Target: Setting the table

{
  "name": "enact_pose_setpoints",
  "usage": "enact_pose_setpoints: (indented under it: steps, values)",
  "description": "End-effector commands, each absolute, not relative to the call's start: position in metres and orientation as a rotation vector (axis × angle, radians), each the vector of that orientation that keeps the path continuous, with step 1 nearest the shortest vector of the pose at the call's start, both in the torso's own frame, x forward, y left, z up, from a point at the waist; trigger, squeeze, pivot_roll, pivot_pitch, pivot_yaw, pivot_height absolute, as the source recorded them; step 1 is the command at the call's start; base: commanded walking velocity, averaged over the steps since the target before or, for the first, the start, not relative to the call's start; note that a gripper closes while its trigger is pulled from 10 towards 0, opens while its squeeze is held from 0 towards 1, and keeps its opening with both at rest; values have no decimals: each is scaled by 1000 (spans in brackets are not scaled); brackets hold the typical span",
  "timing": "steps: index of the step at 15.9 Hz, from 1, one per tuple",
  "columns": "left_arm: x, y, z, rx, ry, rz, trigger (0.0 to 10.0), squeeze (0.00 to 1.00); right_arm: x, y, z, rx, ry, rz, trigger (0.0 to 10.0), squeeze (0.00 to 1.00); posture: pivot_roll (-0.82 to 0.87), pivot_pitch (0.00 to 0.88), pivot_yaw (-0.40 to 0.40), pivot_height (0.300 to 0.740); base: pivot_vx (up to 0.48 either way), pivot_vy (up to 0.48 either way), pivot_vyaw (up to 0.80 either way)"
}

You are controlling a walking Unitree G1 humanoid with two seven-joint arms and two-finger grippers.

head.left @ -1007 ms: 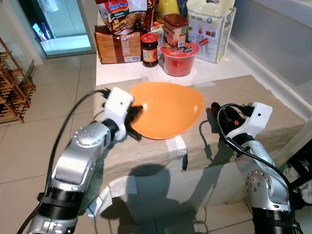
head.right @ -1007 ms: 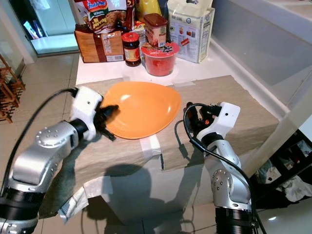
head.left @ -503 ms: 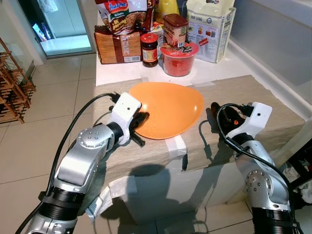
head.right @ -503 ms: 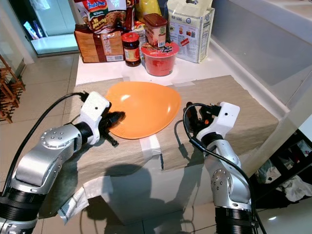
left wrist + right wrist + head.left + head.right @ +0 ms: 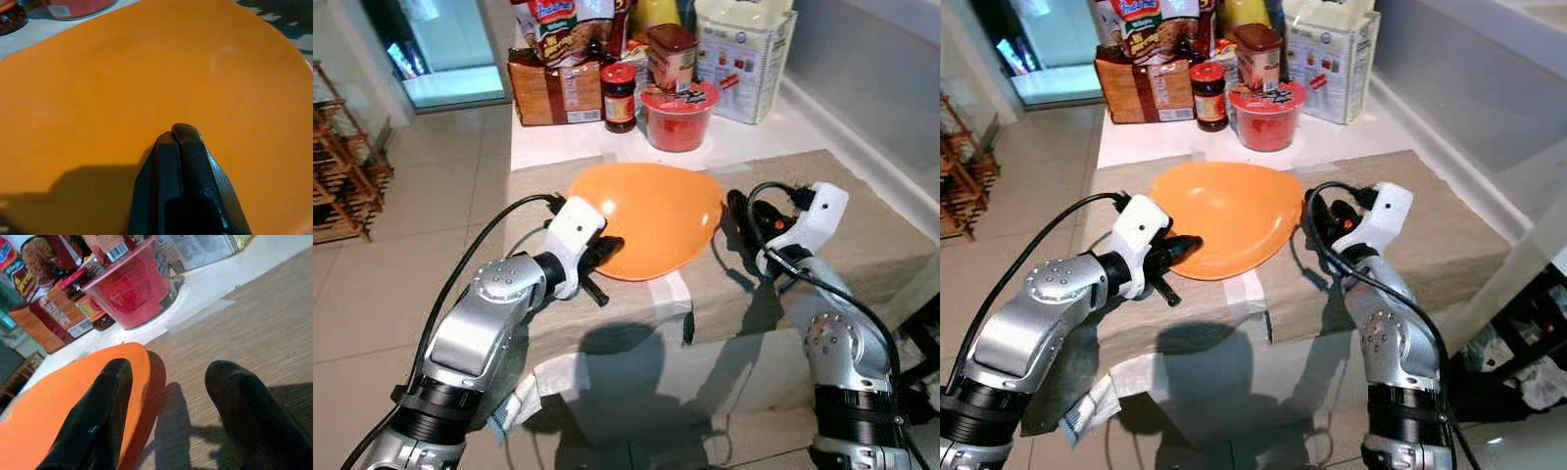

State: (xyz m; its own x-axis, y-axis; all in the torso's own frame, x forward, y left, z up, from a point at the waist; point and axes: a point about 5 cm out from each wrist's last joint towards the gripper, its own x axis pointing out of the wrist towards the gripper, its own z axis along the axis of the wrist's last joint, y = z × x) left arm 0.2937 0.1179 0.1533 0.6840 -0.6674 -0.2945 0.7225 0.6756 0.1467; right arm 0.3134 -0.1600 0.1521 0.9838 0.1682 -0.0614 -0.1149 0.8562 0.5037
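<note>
The orange plate lies on the cloth-covered worktop, in front of the red tub and jar. The left claw is closed on nothing over its near left part, while the right claw stands with fingers apart straddling the opposite edge. If the right one closes off-centre or pulls early, I reckon the plate could tip or skid into the groceries behind.

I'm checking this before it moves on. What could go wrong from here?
The left pincer is shut above the orange plate's near part without holding it, so the plate may tip or slip. The right pincer stands open at the opposite rim; closing off-centre could shove the plate toward the red cup.
</note>
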Motion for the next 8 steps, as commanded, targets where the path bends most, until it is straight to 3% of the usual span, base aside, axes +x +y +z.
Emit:
enact_pose_setpoints:
  steps: [1, 8]
  values:
    - [287, 117, 138, 251, 296, -830, 10000, 0, 316, -157, 156, 583, 113, 161, 10000, 0, -88, 9, 82, 740, 0, 0, 0]
    - [278, 112, 133, 204, 298, -894, 10000, 0, 315, -142, 166, 877, 135, 312, 10000, 0, -85, 11, 78, 740, 0, 0, 0]
